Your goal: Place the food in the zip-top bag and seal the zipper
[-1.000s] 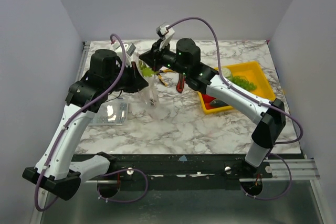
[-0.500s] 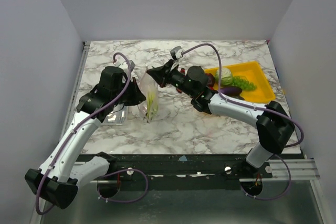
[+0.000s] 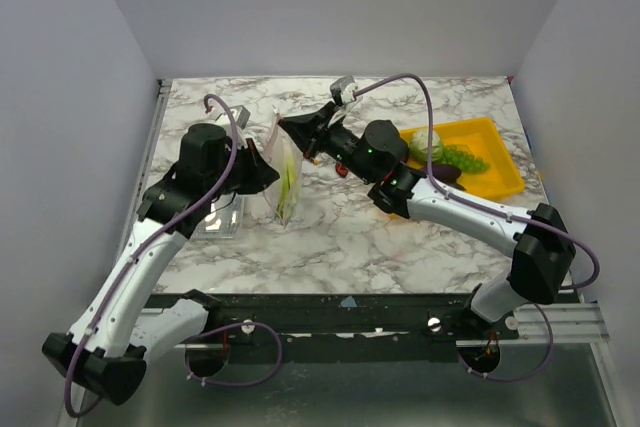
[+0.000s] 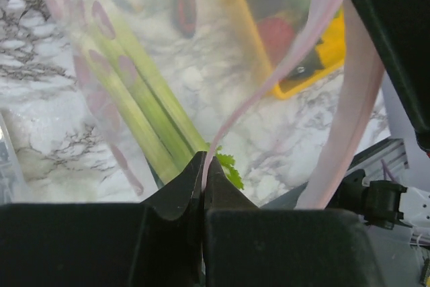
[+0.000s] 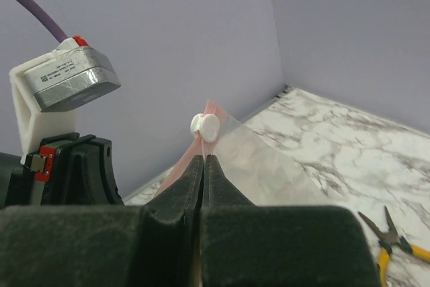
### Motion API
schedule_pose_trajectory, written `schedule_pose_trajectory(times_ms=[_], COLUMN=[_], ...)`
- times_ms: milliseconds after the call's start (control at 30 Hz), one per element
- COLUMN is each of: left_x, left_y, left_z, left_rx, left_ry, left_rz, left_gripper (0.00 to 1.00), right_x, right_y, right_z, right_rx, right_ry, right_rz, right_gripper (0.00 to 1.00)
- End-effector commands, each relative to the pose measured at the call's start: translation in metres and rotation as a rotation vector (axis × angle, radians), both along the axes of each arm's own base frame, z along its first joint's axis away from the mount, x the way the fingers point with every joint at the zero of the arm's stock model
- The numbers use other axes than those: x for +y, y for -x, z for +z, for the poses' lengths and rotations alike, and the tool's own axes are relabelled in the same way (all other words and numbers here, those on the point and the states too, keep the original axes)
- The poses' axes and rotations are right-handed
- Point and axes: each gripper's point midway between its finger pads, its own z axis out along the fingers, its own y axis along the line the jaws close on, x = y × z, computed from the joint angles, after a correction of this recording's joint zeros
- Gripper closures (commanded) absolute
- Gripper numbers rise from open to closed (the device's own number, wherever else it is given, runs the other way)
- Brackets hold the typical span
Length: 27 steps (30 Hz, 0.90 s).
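The zip-top bag point(image 3: 284, 175) hangs above the table between my two grippers, with long green stalks point(image 4: 138, 102) of food inside it. My left gripper point(image 3: 264, 167) is shut on the pink zipper point(image 4: 282, 65) strip at one end of the mouth. My right gripper point(image 5: 203, 160) is shut on the strip at the other end, just under a white slider point(image 5: 205, 126). More food lies in the yellow tray point(image 3: 500, 152): a cabbage point(image 3: 428, 145), a green piece point(image 3: 466, 159) and a purple eggplant point(image 3: 443, 174).
A rigid clear box point(image 3: 215, 217) lies on the table under my left arm. Yellow-handled pliers point(image 5: 396, 245) lie on the marble behind the bag. Purple walls close the table at the back and both sides.
Both arms have shifted with the bag still gripped. My right arm moved a little sideways and stayed at about the same height.
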Motion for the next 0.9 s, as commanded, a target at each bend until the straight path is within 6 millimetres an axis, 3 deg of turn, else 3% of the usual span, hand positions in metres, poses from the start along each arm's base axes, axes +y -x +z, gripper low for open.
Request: schedule_pose_trajectory(times_ms=[0, 67, 133, 167, 267, 333, 500, 700, 867], left_x=[0.004, 0.003, 0.005, 0.006, 0.010, 0.012, 0.025, 0.014, 0.006], left_y=[0.002, 0.007, 0.005, 0.003, -0.009, -0.015, -0.025, -0.032, -0.033], left_z=[0.022, 0.046, 0.051, 0.047, 0.034, 0.038, 0.058, 0.049, 0.028], left_rx=[-0.020, -0.118, -0.142, -0.132, -0.073, -0.082, -0.175, -0.190, -0.177], left_ry=[-0.021, 0.031, 0.036, 0.019, -0.051, -0.073, -0.101, -0.097, -0.122], left_rz=[-0.018, -0.025, -0.015, -0.008, 0.019, 0.026, 0.092, 0.038, -0.027], left_gripper=[1.00, 1.00, 1.00, 1.00, 1.00, 1.00, 1.00, 1.00, 1.00], right_x=[-0.007, -0.005, -0.005, -0.007, -0.007, -0.005, 0.011, 0.001, -0.020], right_y=[-0.012, -0.015, -0.028, -0.034, -0.043, -0.045, -0.037, -0.037, -0.033], right_z=[0.006, 0.016, 0.013, -0.015, -0.050, -0.064, -0.051, -0.059, -0.063], right_rx=[0.028, 0.071, 0.185, 0.279, 0.398, 0.426, 0.405, 0.419, 0.465], right_ry=[0.035, 0.079, 0.158, 0.255, 0.377, 0.413, 0.350, 0.346, 0.354], right_rz=[-0.083, -0.119, -0.183, -0.229, -0.282, -0.290, -0.202, -0.237, -0.305], right_gripper=[0.99, 0.99, 0.99, 0.99, 0.99, 0.99, 0.98, 0.74, 0.39])
